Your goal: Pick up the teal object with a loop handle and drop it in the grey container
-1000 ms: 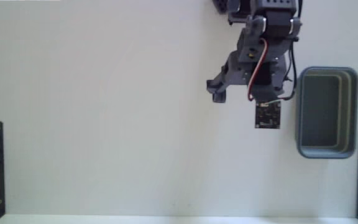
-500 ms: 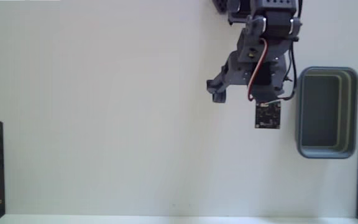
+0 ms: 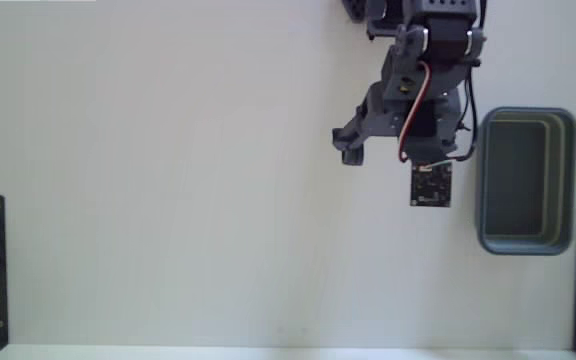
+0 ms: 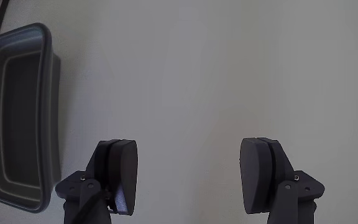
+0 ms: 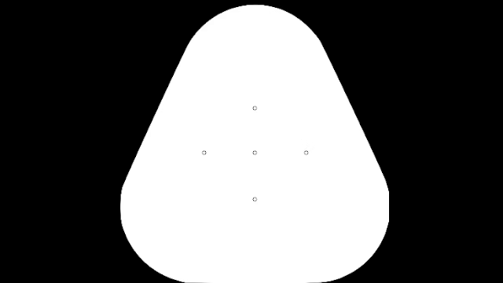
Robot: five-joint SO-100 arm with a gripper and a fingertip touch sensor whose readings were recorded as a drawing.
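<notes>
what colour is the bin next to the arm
Slate grey with a darker inside; the grey container shows best in the fixed view, and also in the wrist view.

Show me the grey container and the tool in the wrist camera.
grey container (image 4: 50,112), wrist view, on its right-hand rim.
tool (image 4: 191,177), wrist view, midway between its open fingertips, nothing held.

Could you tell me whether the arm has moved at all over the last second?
No. In the fixed view the gripper sits the same way left of the grey bin as in the earlier pictures, its jaws open and empty.
</notes>
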